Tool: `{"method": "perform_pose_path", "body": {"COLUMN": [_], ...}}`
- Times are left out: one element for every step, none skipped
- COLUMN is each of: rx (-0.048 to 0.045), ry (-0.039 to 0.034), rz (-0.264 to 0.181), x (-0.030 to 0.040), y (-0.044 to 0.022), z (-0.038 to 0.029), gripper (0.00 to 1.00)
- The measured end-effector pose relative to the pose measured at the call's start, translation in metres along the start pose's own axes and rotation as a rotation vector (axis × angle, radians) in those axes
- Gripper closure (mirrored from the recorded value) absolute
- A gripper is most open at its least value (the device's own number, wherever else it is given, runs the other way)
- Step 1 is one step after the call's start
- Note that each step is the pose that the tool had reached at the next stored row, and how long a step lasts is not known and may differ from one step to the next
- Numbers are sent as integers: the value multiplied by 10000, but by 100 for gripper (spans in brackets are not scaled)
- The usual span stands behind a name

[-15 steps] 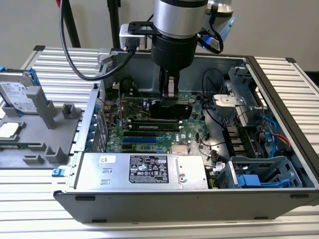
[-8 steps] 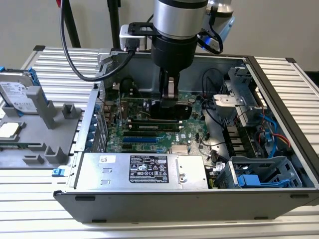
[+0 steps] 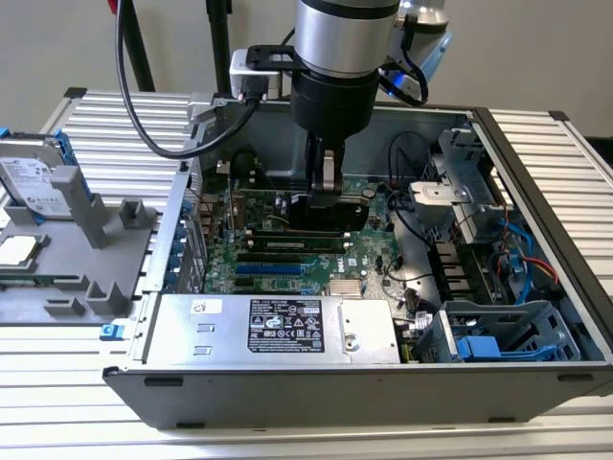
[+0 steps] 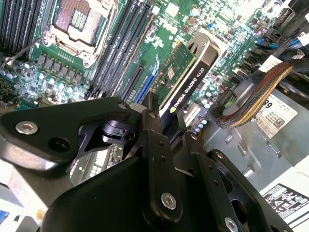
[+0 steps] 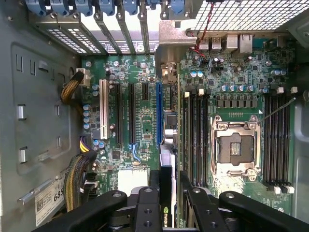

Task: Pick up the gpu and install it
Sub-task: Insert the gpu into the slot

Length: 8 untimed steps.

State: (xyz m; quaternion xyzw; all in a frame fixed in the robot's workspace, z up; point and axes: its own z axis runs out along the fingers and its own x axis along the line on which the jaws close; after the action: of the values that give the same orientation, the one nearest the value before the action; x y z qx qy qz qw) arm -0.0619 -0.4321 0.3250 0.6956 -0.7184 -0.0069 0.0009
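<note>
My gripper (image 3: 326, 196) reaches down into the open computer case (image 3: 536, 192) and is shut on the gpu (image 3: 287, 208), a green card with a black cover. The second wrist view shows the fingers (image 4: 153, 126) clamped on the top edge of the gpu (image 4: 186, 79). In the first wrist view the gpu (image 5: 167, 140) stands on edge just beside the long blue slot (image 5: 158, 116) of the motherboard (image 5: 231, 87), with its bracket end toward the case's rear openings. I cannot tell whether it sits fully in a slot.
A silver power supply (image 3: 278, 326) lies along the near side of the case. The CPU socket (image 5: 236, 150) and memory slots flank the card. Braided cables (image 4: 251, 92) run nearby. A hard drive (image 3: 34, 182) rests on grey holders at the exterior view's left.
</note>
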Motion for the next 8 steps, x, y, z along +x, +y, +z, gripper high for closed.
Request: {"method": "perform_pose_path", "body": {"rx": [0,0,0,0,0,0,0,0], "ry": [0,-1,-1,0,0,0,0,0], "rz": [0,0,0,0,0,0,0,0], "x": [0,0,0,0,0,0,0,0], "y": [0,0,0,0,0,0,0,0], "z": [1,3,4,6,9,12,14,17], "gripper": [100,100,100,100,100,100,100,100]}}
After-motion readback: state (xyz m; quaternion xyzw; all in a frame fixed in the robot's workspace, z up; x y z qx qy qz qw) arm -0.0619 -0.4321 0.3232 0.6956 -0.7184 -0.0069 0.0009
